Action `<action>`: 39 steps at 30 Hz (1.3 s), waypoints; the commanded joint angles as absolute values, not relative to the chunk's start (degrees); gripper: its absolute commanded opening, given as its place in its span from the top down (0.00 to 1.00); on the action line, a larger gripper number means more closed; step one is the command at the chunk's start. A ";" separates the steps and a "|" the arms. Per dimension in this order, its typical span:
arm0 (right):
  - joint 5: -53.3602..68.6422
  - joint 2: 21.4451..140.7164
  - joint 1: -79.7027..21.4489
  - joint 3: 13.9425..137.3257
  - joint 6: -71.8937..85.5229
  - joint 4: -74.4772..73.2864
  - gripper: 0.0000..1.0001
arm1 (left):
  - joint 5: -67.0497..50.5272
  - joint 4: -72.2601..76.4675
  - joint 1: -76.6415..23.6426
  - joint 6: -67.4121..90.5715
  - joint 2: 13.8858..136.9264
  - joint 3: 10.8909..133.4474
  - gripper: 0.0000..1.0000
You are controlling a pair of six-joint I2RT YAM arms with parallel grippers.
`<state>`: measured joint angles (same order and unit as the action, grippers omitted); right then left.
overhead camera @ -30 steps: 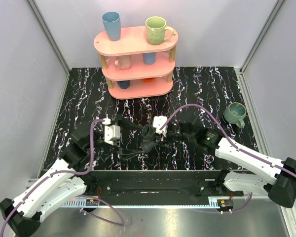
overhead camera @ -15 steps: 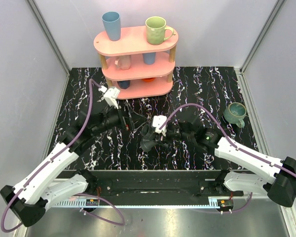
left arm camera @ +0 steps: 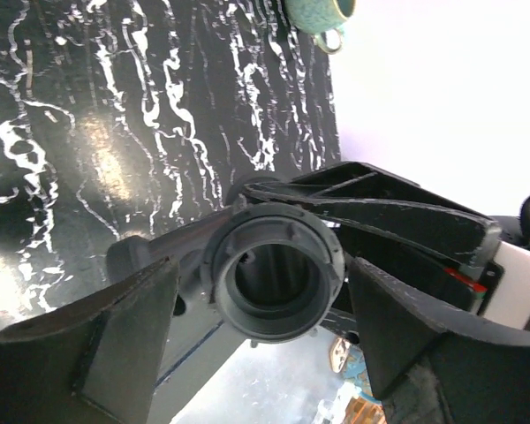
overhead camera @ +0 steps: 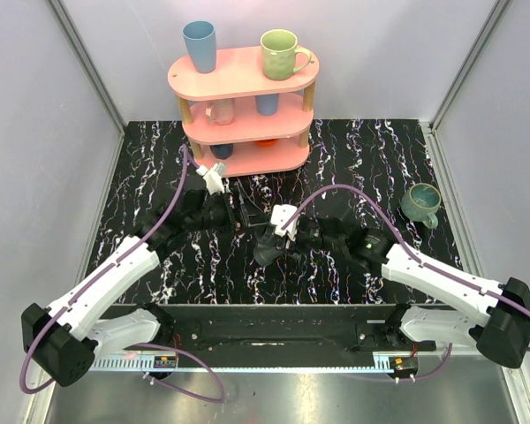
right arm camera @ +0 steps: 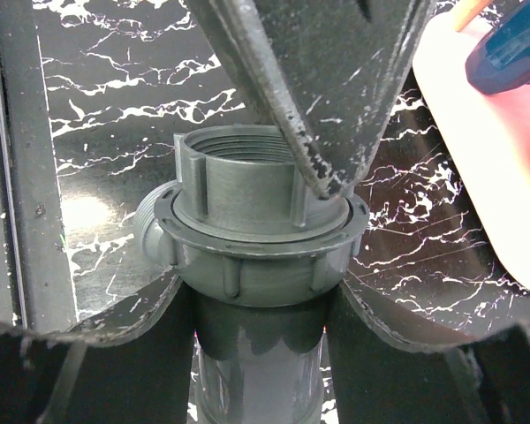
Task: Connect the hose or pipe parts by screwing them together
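The pipe parts [overhead camera: 264,252] form one dark grey fitting with a threaded collar and a side stub, held above the table's middle. My right gripper [overhead camera: 276,240] is shut on its lower tube; in the right wrist view the fingers [right arm camera: 115,353] press both sides of the body [right arm camera: 256,265] below the collar. From the left, my left gripper [overhead camera: 245,215] reaches the fitting's other end. The round open mouth [left arm camera: 274,278] sits between its fingers [left arm camera: 97,353], with a gap on each side, so it is open. One left finger [right arm camera: 318,88] lies against the threaded top.
A pink three-tier rack [overhead camera: 243,115] with cups stands at the back centre, close behind the left gripper. A teal mug [overhead camera: 420,201] sits at the right of the black marbled table [overhead camera: 159,168]. Purple cables loop over both arms.
The left arm has swung from the front left up and rightward to the fitting, and its jaws have narrowed around the open end. The right gripper keeps hold and has shifted slightly.
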<state>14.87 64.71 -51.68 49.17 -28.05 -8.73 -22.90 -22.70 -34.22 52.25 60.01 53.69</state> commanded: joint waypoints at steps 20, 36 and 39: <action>47.42 66.00 -47.29 56.08 -23.56 -13.97 1.00 | -64.67 -2.94 -34.28 -27.38 52.99 39.19 0.71; 40.61 65.40 -46.50 53.00 -18.37 -18.28 0.96 | -51.61 0.61 -34.01 -32.26 55.56 41.67 0.01; 40.43 62.76 -46.58 51.95 -17.58 -16.36 0.96 | -41.95 0.79 -34.01 -31.03 53.62 39.65 0.01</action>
